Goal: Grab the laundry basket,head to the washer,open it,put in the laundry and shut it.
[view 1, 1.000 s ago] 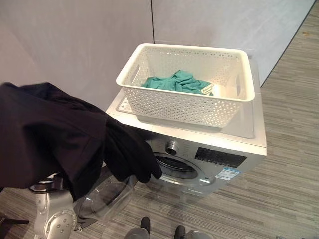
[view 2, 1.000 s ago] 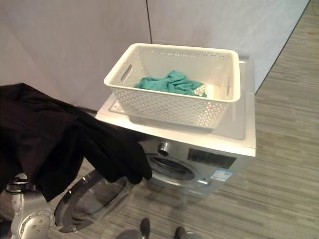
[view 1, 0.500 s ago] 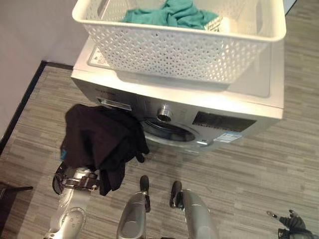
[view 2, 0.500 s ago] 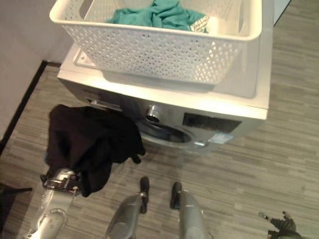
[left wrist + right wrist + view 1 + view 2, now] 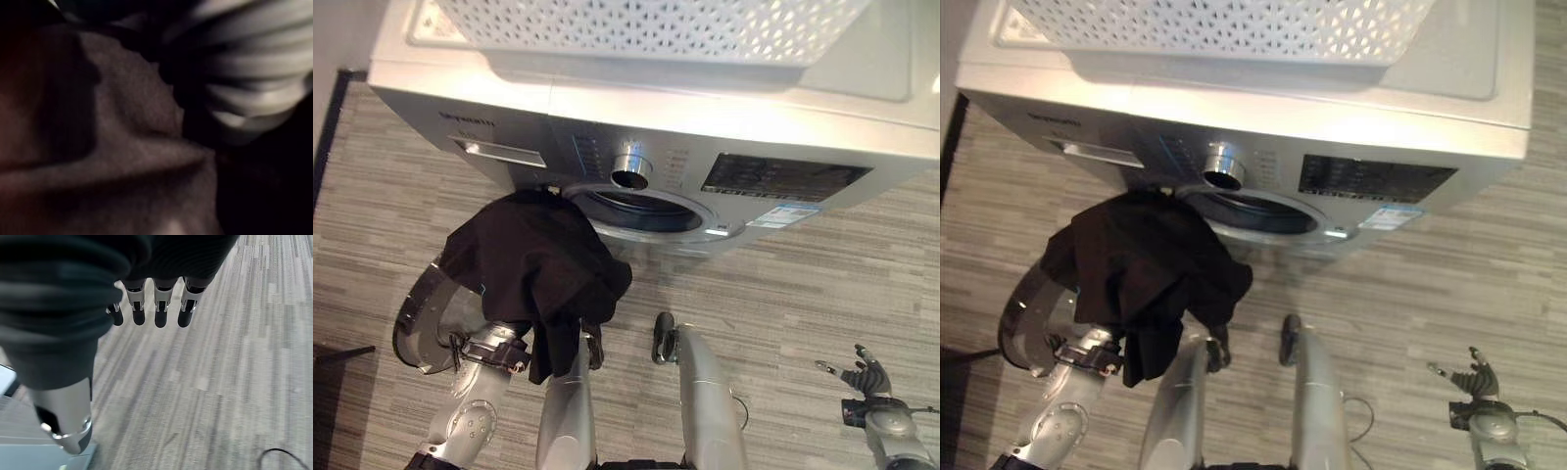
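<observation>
On the left, the round glass washer door [image 5: 426,318] hangs open, low down near the floor. Next to it, the left arm comes up from below, and a black piece of clothing [image 5: 533,269] is draped over the end of it. The cloth covers the left hand, so I cannot tell if its fingers are curled or straight. In the left wrist view, dark folds of that cloth [image 5: 122,161] sit right up close. The black cloth hangs just in front of the dark round opening [image 5: 641,211] of the washer, at its left edge, and it is not inside.

The silver washer [image 5: 724,127] stands in the middle, with a shiny knob [image 5: 630,170] above the opening and a dark screen panel [image 5: 783,176] to the right of the knob. The white laundry basket [image 5: 646,24] with little holes sits on top of the washer.

Far to the right, low over the striped grey floor [image 5: 862,264], is the right hand [image 5: 862,375]. Its fingers [image 5: 160,303] are straight and spread, and it holds nothing.
</observation>
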